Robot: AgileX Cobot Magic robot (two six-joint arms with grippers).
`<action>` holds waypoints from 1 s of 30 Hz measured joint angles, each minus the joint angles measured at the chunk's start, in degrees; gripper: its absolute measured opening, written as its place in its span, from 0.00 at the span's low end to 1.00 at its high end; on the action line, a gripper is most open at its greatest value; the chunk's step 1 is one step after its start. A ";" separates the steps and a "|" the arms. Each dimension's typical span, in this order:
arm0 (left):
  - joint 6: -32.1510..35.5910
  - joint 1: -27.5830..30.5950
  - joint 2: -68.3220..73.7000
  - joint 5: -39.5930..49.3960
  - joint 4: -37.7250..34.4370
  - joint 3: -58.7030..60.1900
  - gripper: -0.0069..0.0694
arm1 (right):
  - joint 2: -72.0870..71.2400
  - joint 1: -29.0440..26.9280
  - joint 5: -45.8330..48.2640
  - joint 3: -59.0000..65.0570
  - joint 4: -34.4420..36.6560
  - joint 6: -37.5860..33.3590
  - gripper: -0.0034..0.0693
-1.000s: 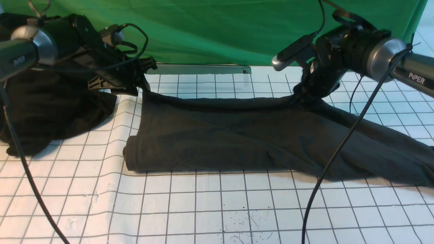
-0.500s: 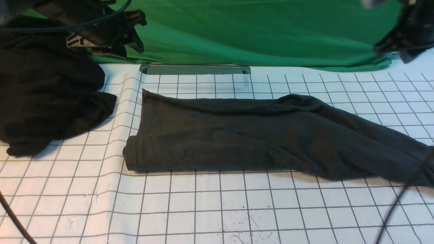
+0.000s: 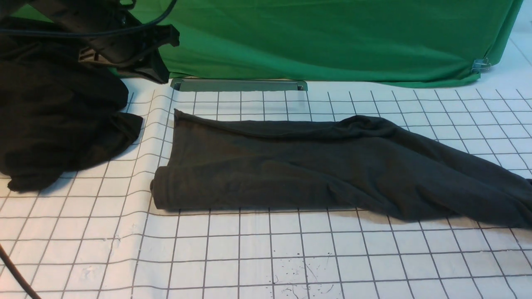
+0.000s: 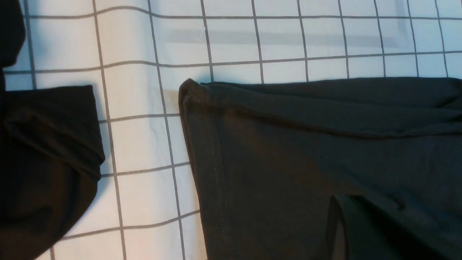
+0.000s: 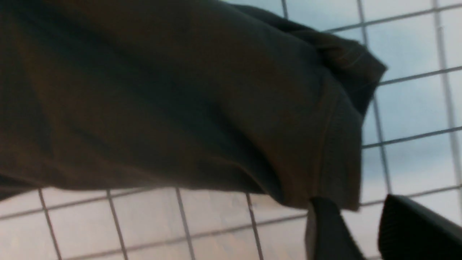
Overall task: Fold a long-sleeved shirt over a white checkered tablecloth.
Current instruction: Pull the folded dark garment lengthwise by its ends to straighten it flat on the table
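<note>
The long-sleeved shirt (image 3: pixel 291 166) lies folded into a long dark band across the white checkered tablecloth (image 3: pixel 249 257), with its sleeve end trailing off to the right. Its hemmed corner (image 4: pixel 195 94) shows in the left wrist view. My left gripper (image 3: pixel 160 54) hangs raised at the far left, above and behind that corner, shut on nothing. My right gripper (image 5: pixel 361 231) is out of the front view. In its wrist view it hovers open just beside the ribbed sleeve cuff (image 5: pixel 339 151), with nothing between its fingers (image 5: pixel 325 227).
A blacker heap of cloth (image 3: pixel 54 124) lies at the left on the tablecloth. A grey metal strip (image 3: pixel 239 85) sits along the far edge under the green backdrop (image 3: pixel 311 37). A cable (image 3: pixel 12 270) crosses the near left corner.
Both grippers have let go of the shirt's far edge and lifted away. The right arm has left the front view. The shirt lies still.
</note>
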 joint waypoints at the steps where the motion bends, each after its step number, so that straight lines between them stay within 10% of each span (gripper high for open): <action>1: 0.00 0.00 0.05 0.00 -0.07 0.00 0.09 | 0.62 -0.36 -0.56 0.34 0.40 -0.26 0.41; 12: 0.32 0.00 0.98 0.45 -0.61 0.00 0.09 | 9.26 -1.17 -4.75 0.54 1.73 -1.40 0.49; 18: 1.17 0.00 1.03 0.58 -1.17 0.00 0.09 | 9.98 -1.17 -4.81 0.54 2.12 -4.82 0.13; 30: 1.23 0.00 1.03 0.82 -1.78 0.00 0.09 | 7.53 -5.03 -4.60 -3.79 2.32 -5.94 0.08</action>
